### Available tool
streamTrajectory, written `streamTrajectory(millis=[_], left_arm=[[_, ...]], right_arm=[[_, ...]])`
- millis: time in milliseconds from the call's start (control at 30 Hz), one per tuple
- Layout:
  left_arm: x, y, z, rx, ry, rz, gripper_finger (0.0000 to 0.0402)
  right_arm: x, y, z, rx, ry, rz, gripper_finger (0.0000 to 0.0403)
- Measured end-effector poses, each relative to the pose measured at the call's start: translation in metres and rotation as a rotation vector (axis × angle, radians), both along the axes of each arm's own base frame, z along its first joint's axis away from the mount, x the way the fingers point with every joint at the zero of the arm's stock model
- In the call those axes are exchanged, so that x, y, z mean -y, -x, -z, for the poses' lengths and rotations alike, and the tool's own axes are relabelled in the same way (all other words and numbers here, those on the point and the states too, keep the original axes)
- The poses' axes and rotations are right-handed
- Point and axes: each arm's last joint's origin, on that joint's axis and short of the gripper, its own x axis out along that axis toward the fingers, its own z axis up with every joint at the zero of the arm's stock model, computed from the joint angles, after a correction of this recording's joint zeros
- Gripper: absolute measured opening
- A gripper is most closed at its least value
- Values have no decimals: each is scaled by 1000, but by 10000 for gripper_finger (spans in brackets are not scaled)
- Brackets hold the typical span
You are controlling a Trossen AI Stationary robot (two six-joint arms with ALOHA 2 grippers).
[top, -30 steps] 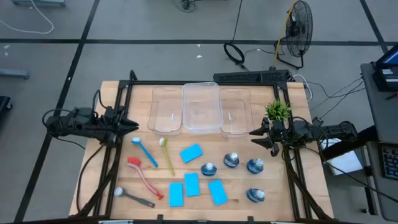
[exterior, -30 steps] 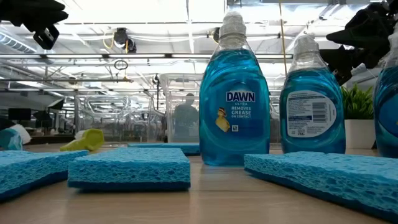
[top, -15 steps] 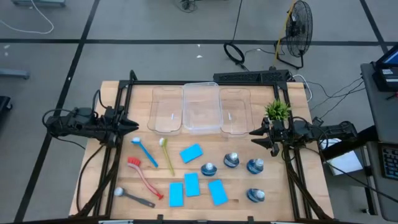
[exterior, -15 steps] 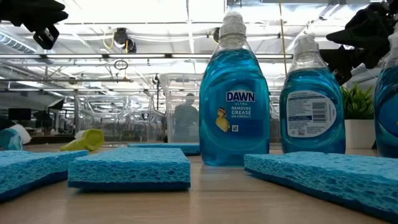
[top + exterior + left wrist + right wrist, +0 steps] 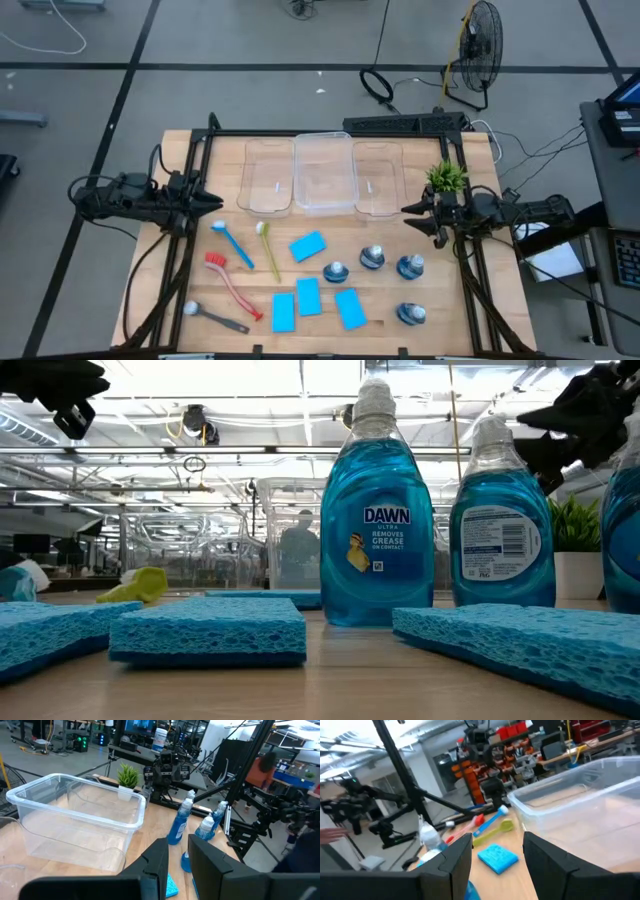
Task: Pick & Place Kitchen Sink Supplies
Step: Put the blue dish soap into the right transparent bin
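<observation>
In the high view four blue sponges lie flat on the near half of the table; one sponge (image 5: 308, 245) sits farther in than the other three (image 5: 308, 297). To their right several blue-liquid bottles (image 5: 372, 258) stand upright. Blue (image 5: 232, 243), yellow-green (image 5: 268, 250), red (image 5: 232, 283) and grey-black (image 5: 217, 318) brushes lie to their left. My left gripper (image 5: 217, 205) hovers open at the table's left side, beyond the blue brush. My right gripper (image 5: 406, 212) hovers open at the right, between the plant and the bottles. Both wrist views show a gap between the fingers and nothing in it.
Three clear bins (image 5: 324, 172) stand side by side at the far middle of the table. A small green potted plant (image 5: 446, 178) stands right of them, close to my right arm. Bare wood shows between the bins and the supplies.
</observation>
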Motion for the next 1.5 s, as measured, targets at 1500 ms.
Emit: streamTrajectory(millis=[1500], left_arm=[[-2, 1, -23, 232, -104, -60, 77]], right_arm=[[-10, -14, -108, 132, 49, -47, 166]])
